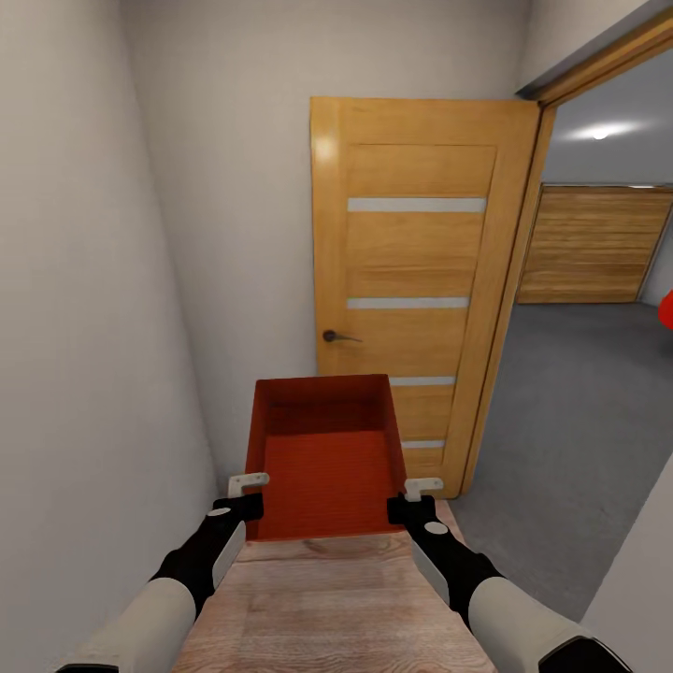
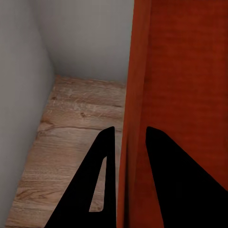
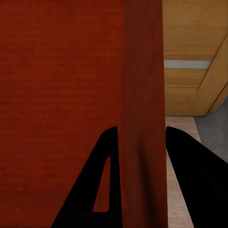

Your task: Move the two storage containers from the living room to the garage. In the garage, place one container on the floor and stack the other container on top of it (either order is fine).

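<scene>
I hold one orange-red storage container in front of me with both arms, at the lower middle of the head view. Its open top faces the camera, so I see the inside bottom and the four walls. The left gripper is at the container's left wall and the right gripper is at its right wall.

In the left wrist view, the two dark fingers of the left gripper stand on both sides of the container wall, one inside and one outside, narrowly apart and closed onto that wall. In the right wrist view it is the same: the right gripper has the container wall between its two fingers, clamped on it.

Under the container is a light wood-plank floor. Grey walls are at the left and ahead. A wooden door with a dark handle stands open in the middle of the frame. At the right, through the doorway, I see the dark grey floor, a wooden panel door far behind, and a small red shape at the right edge.
</scene>
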You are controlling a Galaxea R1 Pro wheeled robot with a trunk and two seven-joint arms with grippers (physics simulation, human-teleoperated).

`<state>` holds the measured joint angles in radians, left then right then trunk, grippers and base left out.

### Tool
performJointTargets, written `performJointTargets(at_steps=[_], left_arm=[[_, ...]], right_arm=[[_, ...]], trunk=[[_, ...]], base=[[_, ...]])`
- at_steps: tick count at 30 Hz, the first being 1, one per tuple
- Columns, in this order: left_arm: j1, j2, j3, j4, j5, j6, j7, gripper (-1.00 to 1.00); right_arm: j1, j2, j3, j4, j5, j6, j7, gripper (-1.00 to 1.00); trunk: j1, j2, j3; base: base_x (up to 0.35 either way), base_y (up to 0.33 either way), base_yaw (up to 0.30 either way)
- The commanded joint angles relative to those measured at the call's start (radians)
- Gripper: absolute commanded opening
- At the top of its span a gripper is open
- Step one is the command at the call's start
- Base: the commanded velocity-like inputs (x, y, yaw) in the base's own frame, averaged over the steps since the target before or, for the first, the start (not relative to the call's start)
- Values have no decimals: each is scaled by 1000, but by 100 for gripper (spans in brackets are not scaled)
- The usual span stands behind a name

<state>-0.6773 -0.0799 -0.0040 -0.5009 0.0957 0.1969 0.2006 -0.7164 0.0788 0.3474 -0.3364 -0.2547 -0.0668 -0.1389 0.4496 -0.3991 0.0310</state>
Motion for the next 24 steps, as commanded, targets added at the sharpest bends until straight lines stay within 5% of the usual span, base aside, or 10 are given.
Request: performJointTargets(at_steps=[1, 8, 24], left_arm=[[-1, 6, 19, -5, -14, 7, 10, -100], [-1, 6, 19, -5, -14, 7, 10, -100], [-1, 6, 19, -6, -14, 7, 10, -100]], right_arm=[[0, -4, 2, 42, -14, -6, -7, -100], [0, -2, 2, 42, -14, -4, -7, -100], [0, -2, 2, 42, -14, -4, -7, -100]], trunk=[[0, -1, 0], [0, -1, 0], [0, -1, 0]], base=[[0, 0, 0], [0, 0, -55], [0, 0, -252]])
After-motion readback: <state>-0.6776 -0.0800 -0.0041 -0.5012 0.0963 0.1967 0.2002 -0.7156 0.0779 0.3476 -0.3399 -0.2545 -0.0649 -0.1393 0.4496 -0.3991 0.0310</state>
